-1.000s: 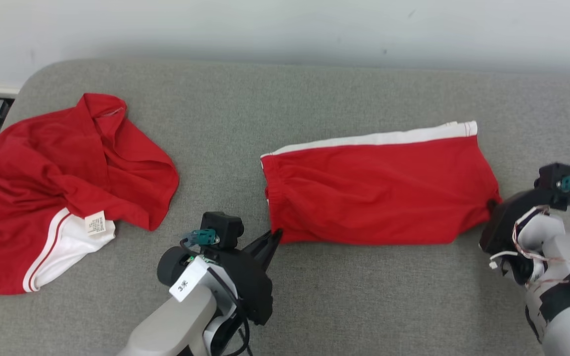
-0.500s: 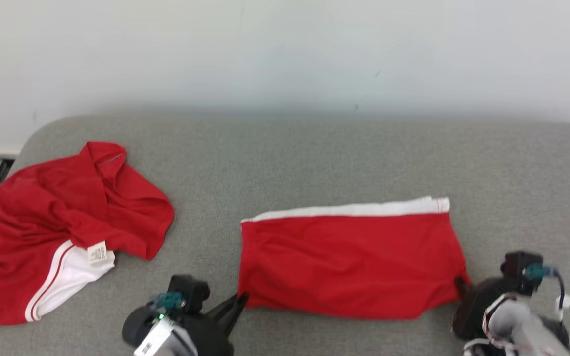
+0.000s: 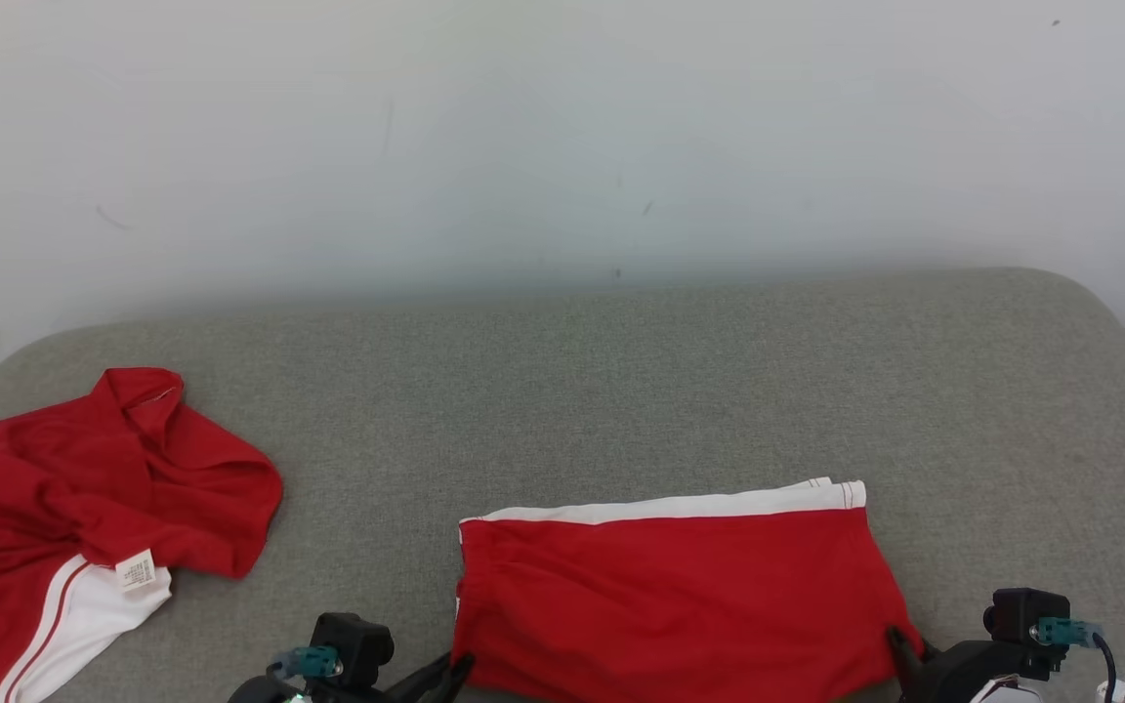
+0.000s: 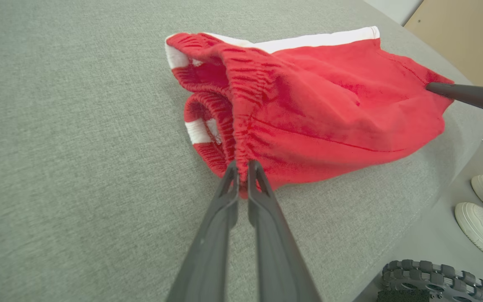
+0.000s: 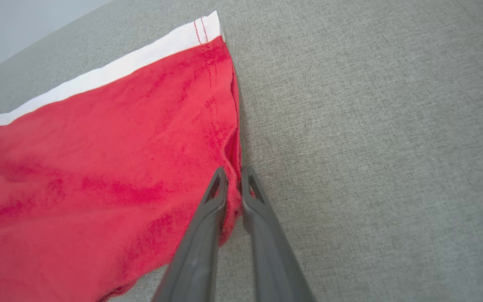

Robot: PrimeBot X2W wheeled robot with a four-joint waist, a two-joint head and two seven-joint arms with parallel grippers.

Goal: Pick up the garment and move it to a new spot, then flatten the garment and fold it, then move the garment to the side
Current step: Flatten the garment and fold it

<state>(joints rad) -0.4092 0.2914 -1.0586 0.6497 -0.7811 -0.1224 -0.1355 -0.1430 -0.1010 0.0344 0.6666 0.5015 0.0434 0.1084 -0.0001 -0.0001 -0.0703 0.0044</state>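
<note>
Red fabric, where it lies: we see the red shorts (image 3: 680,596) spread flat on the grey cushion (image 3: 621,391), near its front edge, with the white side stripe toward the wall (image 3: 523,127).
Left jaws: the left gripper (image 4: 242,165) has its fingers pressed nearly together, and we see them pinching the near corner of the bunched elastic waistband.
Right jaws: the right gripper (image 5: 231,172) shows a narrow gap between its fingers, with the near corner of the leg hem caught in it.
Between the two: the shorts span from one grip to the other.
To the left: a second red garment (image 3: 84,488) lies crumpled, well apart from the shorts.
Off the cushion: we spot white shoes (image 4: 482,218) on the floor and a tyred wheel (image 4: 434,281).
</note>
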